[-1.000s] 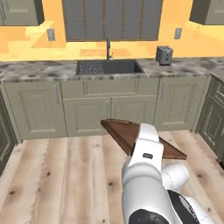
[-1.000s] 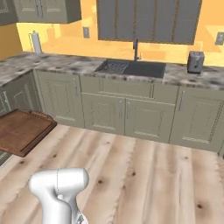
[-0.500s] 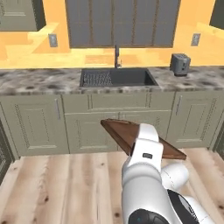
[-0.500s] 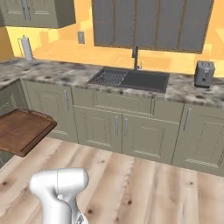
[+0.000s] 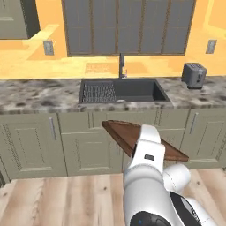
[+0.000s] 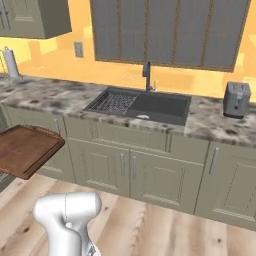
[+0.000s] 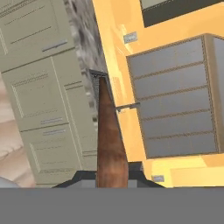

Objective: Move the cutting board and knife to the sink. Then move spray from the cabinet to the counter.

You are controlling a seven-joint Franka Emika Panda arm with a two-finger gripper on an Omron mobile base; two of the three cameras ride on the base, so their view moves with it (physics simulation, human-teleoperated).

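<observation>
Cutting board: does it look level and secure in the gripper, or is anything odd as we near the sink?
The cutting board rides in the air, clamped by one end, sloping slightly in the left base view. Nothing lies on it. The sink ahead looks normal.

The white arm hides the middle of the cutting board [image 5: 121, 132]; the picture's left edge cuts it off too; the tool's [image 7: 112, 175] tips are barely seen.
</observation>
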